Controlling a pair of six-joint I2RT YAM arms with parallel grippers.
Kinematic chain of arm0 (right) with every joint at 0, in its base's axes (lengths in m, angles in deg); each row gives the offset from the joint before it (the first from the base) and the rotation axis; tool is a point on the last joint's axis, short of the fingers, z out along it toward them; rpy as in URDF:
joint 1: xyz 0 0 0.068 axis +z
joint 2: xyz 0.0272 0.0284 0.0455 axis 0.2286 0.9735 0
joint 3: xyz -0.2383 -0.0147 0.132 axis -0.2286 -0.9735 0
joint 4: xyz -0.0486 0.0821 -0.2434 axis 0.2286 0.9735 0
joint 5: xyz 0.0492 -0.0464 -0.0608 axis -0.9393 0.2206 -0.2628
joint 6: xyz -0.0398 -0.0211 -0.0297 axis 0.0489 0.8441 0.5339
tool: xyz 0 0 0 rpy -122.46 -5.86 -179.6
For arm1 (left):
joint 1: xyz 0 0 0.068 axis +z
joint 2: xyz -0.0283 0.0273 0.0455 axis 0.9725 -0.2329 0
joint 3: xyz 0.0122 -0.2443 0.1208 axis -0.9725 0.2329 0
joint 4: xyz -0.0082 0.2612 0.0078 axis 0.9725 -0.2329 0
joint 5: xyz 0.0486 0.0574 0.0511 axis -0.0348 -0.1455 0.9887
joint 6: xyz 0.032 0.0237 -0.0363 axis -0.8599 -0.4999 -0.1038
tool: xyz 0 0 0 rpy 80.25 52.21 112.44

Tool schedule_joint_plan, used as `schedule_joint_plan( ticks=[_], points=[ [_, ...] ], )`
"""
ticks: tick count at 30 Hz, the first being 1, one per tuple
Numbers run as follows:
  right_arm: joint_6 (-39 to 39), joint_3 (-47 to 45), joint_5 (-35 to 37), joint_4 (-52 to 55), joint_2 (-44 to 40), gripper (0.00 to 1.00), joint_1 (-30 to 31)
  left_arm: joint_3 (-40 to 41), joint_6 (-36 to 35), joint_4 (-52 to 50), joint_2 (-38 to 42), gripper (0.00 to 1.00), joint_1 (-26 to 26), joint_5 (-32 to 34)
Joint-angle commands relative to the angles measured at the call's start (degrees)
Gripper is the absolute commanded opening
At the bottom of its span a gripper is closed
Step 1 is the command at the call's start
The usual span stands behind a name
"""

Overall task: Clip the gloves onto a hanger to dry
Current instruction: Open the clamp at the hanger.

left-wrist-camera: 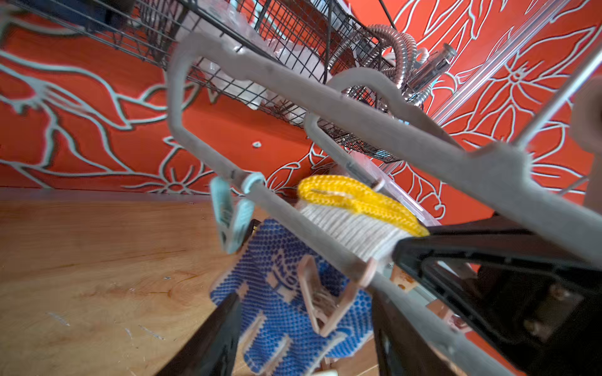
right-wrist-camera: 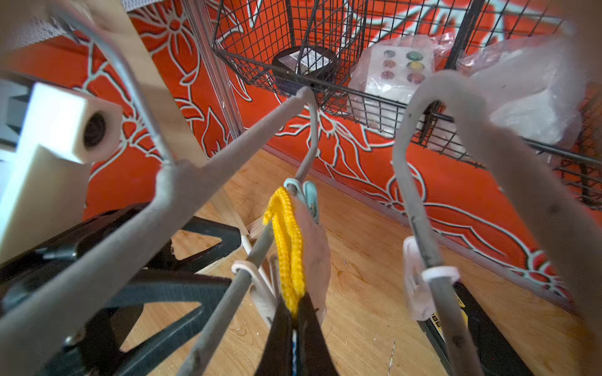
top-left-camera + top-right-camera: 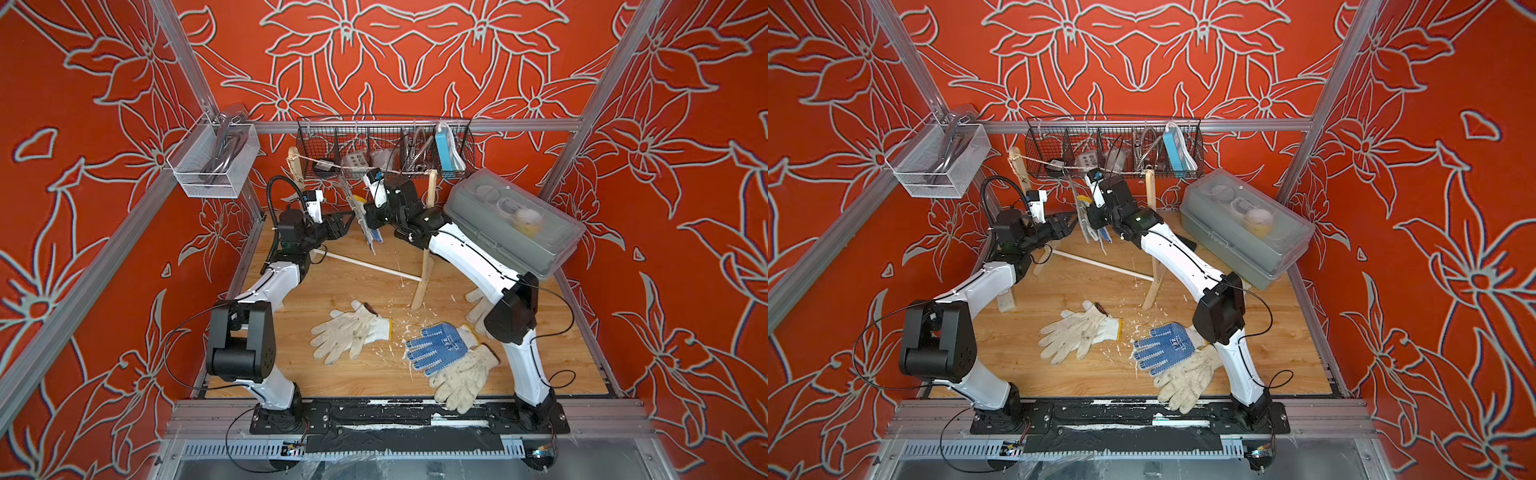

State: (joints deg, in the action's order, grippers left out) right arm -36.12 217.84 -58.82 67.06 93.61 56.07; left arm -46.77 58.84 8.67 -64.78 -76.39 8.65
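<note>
A grey hanger [image 3: 350,198] [image 1: 293,215] hangs from a string at the back, with small clips on its lower bar. My right gripper [image 2: 294,312] [image 3: 369,217] is shut on the yellow cuff [image 2: 288,247] of a blue-dotted glove [image 1: 277,293], holding it against that bar. My left gripper [image 1: 309,312] [image 3: 351,216] stands open, its fingers on either side of a pink clip [image 1: 321,302] in front of the glove. On the table lie a white glove [image 3: 349,334], a second blue-dotted glove [image 3: 436,345], and an off-white one [image 3: 461,378]. Another glove [image 3: 478,305] is partly hidden by the right arm.
A black wire basket [image 3: 386,141] of odds and ends hangs just behind the hanger. A mesh basket [image 3: 216,162] sits at the back left and a grey lidded box [image 3: 511,220] at the right. Wooden stand legs [image 3: 424,274] and a white rod [image 3: 365,266] cross the table.
</note>
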Motion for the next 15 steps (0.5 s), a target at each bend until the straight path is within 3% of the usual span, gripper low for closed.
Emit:
schedule_joint_plan(
  ticks=[1, 7, 15],
  points=[
    [-0.2, 1.7, 1.3, 0.4, 0.3, 0.0, 0.3, -1.3, -0.8, -0.7, 2.3, 0.64, -0.8, -0.2],
    [0.6, -2.3, -2.3, -3.2, -3.0, 0.0, 0.4, -3.6, -1.5, -2.7, 2.0, 0.64, -1.8, -0.4],
    [1.8, -6.8, -0.1, -3.5, -7.1, 0.0, 0.5, -5.8, -1.9, -3.9, 1.6, 0.64, -4.4, -0.2]
  ],
)
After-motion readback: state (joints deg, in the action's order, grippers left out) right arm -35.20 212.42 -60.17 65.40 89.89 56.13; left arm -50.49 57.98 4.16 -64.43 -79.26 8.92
